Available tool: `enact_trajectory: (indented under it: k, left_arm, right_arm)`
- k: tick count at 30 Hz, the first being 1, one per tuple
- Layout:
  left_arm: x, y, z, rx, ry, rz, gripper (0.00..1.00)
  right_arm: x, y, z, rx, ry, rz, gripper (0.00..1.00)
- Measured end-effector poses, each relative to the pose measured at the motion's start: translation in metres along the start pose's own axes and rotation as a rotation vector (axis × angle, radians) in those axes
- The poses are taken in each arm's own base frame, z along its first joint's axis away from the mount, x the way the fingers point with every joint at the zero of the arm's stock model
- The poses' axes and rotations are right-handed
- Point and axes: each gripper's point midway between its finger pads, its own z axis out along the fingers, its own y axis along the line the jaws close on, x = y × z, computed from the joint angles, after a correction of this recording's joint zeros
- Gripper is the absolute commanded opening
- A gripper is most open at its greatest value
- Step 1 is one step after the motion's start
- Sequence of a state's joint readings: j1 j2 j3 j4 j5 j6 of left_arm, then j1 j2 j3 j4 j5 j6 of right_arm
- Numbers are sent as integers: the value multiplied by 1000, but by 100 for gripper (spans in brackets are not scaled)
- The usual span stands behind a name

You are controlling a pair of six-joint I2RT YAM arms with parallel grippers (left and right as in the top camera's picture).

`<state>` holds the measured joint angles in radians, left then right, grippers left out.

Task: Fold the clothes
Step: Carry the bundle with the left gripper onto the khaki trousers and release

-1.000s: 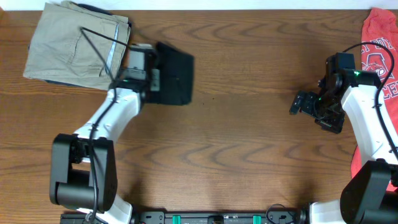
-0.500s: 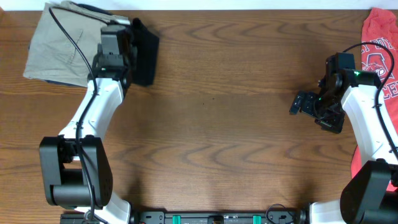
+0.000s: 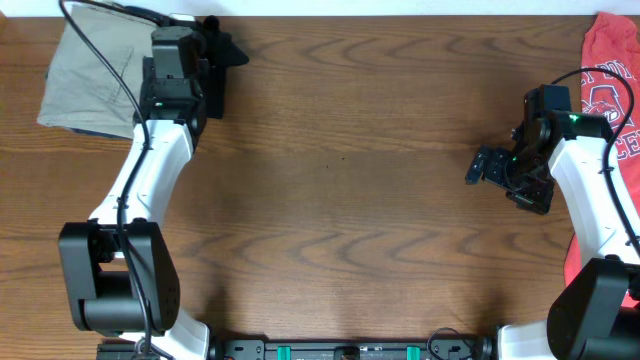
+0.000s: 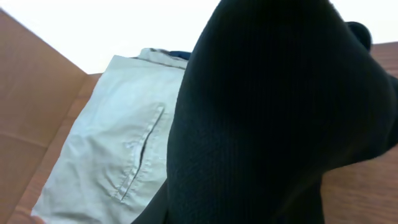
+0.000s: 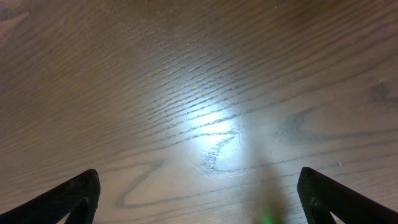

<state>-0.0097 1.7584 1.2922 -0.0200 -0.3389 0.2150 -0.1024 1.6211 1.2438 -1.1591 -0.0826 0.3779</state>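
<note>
Progress: about midway is judged; two garments are folded, one is being carried, and one has not been touched.
Khaki trousers (image 3: 85, 80): they are seen folded into a flat rectangle at the far left corner of the table (image 3: 360, 210), with a pocket seam facing up. This item is judged done.
Black garment (image 4: 267, 124): it is held bunched at the left gripper (image 3: 207, 58), just beside the right edge of the khaki trousers and partly over it. Whether it is neatly folded cannot be told, as the cloth fills most of the left wrist view.
Left gripper state: the jaws are hidden by the black cloth; because the garment hangs gathered at them, a closed hold on it is judged.
Red T-shirt (image 3: 605, 60): it is draped unfolded along the right edge of the table, with white print showing. It is judged to be the main work left.
Right gripper (image 3: 482, 166): it is held over bare wood, near the red T-shirt but apart from it. Its fingers (image 5: 71, 196) are spread wide, and nothing is held between them.
Remaining: the black garment is to be set down with the khaki trousers, then the red T-shirt laid flat and folded.
</note>
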Motion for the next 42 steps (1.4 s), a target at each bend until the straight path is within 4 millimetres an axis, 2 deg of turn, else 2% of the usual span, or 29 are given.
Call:
enact_trajectory:
  k: [5,11,14,18,25,34,40,42]
  left_arm:
    - [4,30,8,-55,6,-71,16]
    - [-2,58,14,-108,-32,-136,16]
    - [-3,63,17,-119,-44,-151,16]
    - [1,61,26,-121,-43,-152,16]
    - [11,60,51,-137,-54,-166,14]
    - [11,96,63,-204,-100,-217,14]
    - [26,120,71,-246,-77,-235,14]
    - [36,124,78,-254,-57,-237,23]
  right_arm:
    - [0,0,0,0,0,0,99]
    - [0,0,0,0,0,0,99]
    - [0,0,0,0,0,0,99]
    - [0,0,0,0,0,0,99]
    - [0,0,0,0,0,0,99]
    - [0,0,0,0,0,0,99]
    - [0,0,0,0,0,0,99]
    - [0,0,0,0,0,0,99]
